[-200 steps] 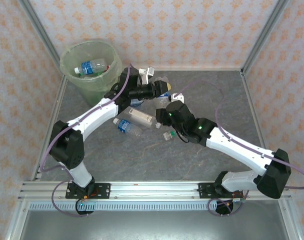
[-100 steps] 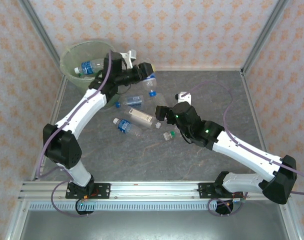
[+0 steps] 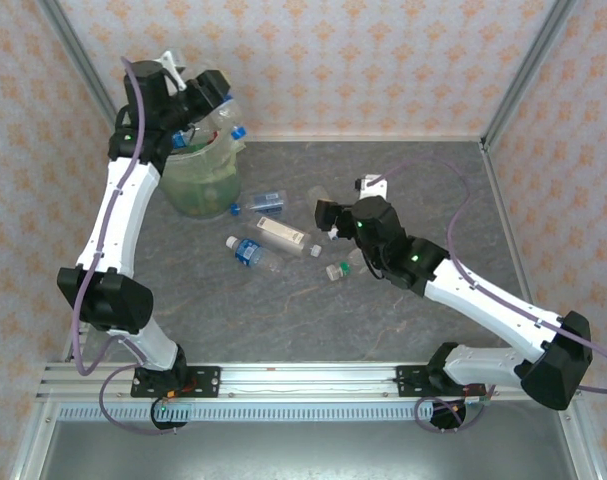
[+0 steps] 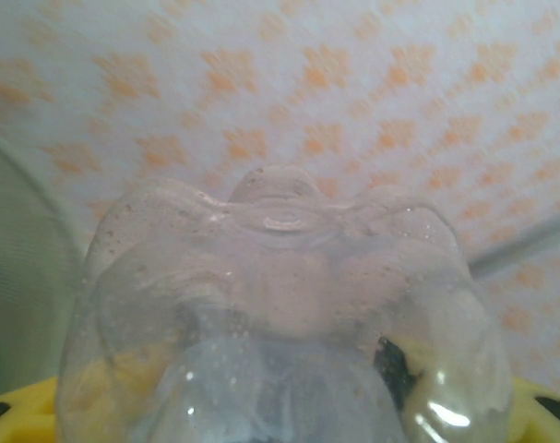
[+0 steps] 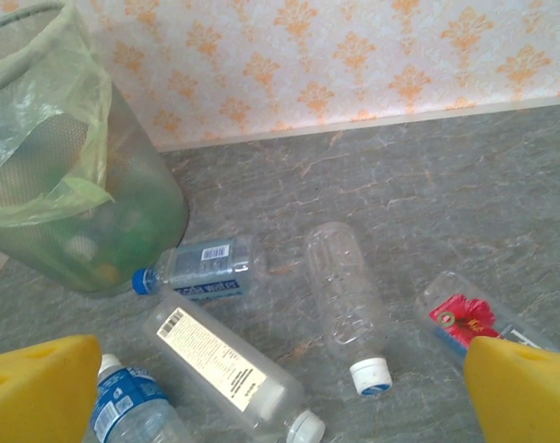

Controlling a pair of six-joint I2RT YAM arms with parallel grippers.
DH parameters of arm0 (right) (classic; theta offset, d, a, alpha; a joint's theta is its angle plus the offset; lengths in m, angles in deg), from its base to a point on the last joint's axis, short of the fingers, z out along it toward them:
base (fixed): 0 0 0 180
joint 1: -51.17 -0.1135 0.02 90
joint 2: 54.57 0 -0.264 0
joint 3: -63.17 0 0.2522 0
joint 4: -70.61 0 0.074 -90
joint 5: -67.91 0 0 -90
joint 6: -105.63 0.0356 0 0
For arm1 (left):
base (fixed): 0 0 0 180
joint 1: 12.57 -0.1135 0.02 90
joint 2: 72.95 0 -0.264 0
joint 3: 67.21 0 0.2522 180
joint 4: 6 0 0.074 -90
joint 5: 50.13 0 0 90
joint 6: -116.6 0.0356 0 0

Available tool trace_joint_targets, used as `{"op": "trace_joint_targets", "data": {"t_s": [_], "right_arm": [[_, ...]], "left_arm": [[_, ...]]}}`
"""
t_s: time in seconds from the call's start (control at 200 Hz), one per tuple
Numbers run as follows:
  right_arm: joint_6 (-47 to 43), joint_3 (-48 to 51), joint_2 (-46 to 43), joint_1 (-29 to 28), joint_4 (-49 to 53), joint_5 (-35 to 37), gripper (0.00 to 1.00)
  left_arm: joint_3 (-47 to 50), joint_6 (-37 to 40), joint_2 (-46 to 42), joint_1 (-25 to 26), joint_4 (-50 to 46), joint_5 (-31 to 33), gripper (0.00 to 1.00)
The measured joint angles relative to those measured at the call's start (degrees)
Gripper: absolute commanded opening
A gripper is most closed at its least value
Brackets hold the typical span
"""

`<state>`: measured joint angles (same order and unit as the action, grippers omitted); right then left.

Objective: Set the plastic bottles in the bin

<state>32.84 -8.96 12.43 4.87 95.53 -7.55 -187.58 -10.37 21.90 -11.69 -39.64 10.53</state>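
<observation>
Upper left of the overhead view: left claw, fingers partway closed around a clear blue-capped bottle, held at the upper rim of the bin. In the left wrist view, that bottle's lobed base right against the lens, between yellow fingertips at the bottom corners.

Centre of the overhead view: right claw, spread as wide as possible, gripping nothing, over the table. In the right wrist view, clear of both claw tips: white-capped bottle mid-frame, white-labelled bottle lower left, blue-labelled bottle just beside the bin at upper left, red-flowered bottle near the lower-right tip.
</observation>
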Motion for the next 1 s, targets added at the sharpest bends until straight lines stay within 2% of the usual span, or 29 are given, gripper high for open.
{"op": "trace_joint_targets", "data": {"t_s": [0.17,0.295,0.521,0.631,0.686,0.766,0.826,1.001], "right_arm": [[-0.85,0.00,0.00,1.84,-0.15,-1.18,1.00],[-1.46,-0.13,0.52,2.71,-0.26,-1.97,1.00],[-2.99,-1.64,4.46,3.41,-0.26,-2.71,1.00],[-3.72,-2.71,5.03,3.96,-0.17,-2.78,1.00],[-4.00,-3.37,5.18,4.28,-0.11,-2.75,1.00],[-4.26,-4.22,5.49,4.85,-0.09,-2.75,1.00],[-4.50,-4.83,5.97,5.20,-0.11,-2.78,1.00],[-5.31,-5.66,7.72,5.62,-0.07,-2.99,1.00]], "left_arm": [[-1.18,-0.04,0.17,-5.07,-2.45,5.84,0.53],[-3.43,-1.14,1.66,-7.72,-2.62,7.65,0.53],[-4.59,-4.44,7.74,-8.37,-1.36,9.94,0.54],[-6.05,-5.70,12.35,-8.39,-1.38,10.32,0.59],[-6.78,-6.29,14.56,-8.39,-1.44,10.29,0.65],[-7.96,-7.15,17.22,-8.39,-1.81,10.29,0.88],[-8.20,-7.02,18.40,-8.39,-2.03,10.10,0.98],[-10.03,-6.49,18.80,-8.39,-4.09,10.56,0.99]]}}
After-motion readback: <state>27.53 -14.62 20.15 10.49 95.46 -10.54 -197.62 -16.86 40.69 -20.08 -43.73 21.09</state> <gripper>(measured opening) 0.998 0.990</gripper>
